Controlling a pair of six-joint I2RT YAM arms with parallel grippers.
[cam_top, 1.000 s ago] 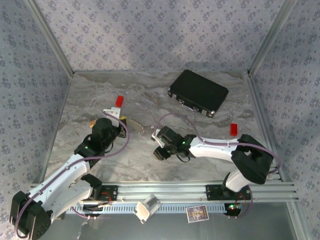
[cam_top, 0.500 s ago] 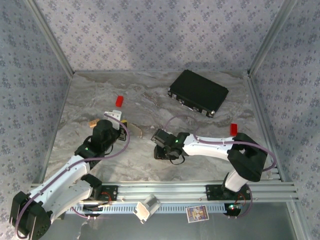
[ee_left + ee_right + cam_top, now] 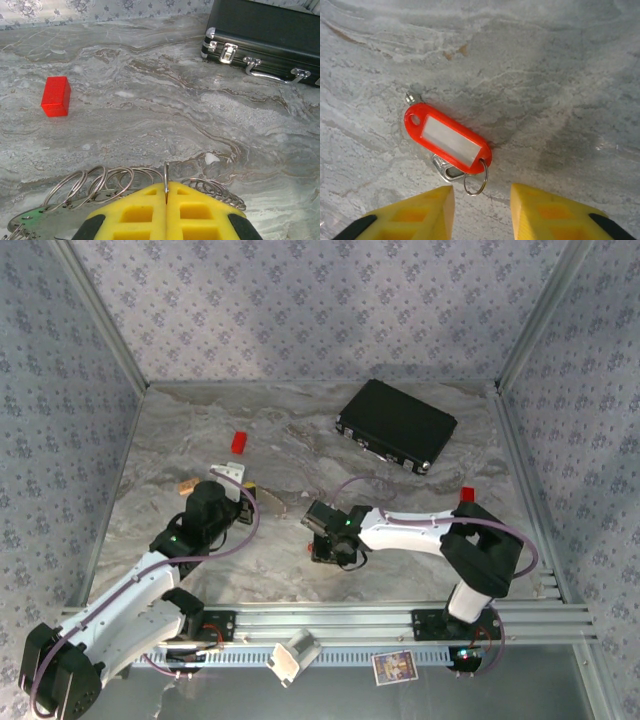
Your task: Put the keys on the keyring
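A grey marbled worktop (image 3: 290,440) carries a black case (image 3: 396,424) at its far right. Two arms reach in from the near edge, both stopping on the near side of the case and well apart from it.

The left tool (image 3: 166,186), farther left of the case, is pressed together, pinching one thin upright loop of the keyring (image 3: 100,182), a fan of wire rings lying just under it. A red block (image 3: 55,96) sits left of the case, beyond the keyring.

The right tool (image 3: 482,191), closer to the case, is spread, hanging over the red key (image 3: 447,139), which lies flat on the worktop. From that tool the key stretches ahead and to the left, and its small ring (image 3: 476,181) is the nearest end, lying between the spread fingers. The right arm looks much the nearer for picking it up.
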